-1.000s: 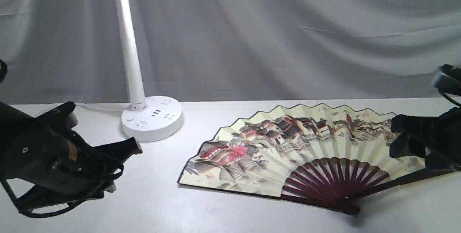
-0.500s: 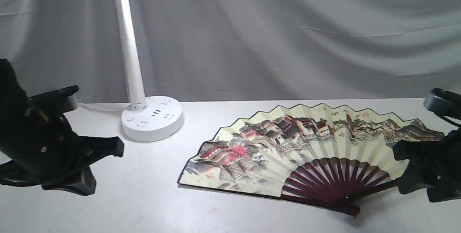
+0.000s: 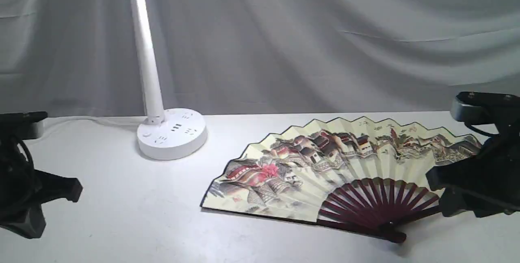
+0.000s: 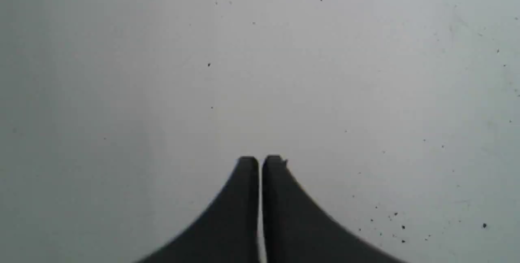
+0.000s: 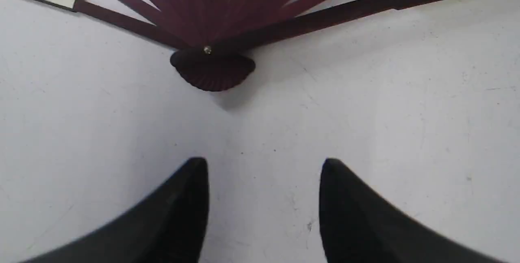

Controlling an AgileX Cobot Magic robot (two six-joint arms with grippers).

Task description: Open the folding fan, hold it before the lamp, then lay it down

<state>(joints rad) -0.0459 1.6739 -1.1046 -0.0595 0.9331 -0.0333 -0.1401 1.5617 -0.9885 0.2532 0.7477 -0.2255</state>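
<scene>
Right fingers spread, empty, near folding fan pivot, not touching; fan lies open flat on table. Left fingers clenched, empty, well apart from fan.

One folding fan, one lamp, seemingly two grippers

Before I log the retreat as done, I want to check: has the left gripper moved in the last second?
Yes. In the exterior view the left gripper has pulled back leftward, away from the lamp, whose base it was near.
</scene>
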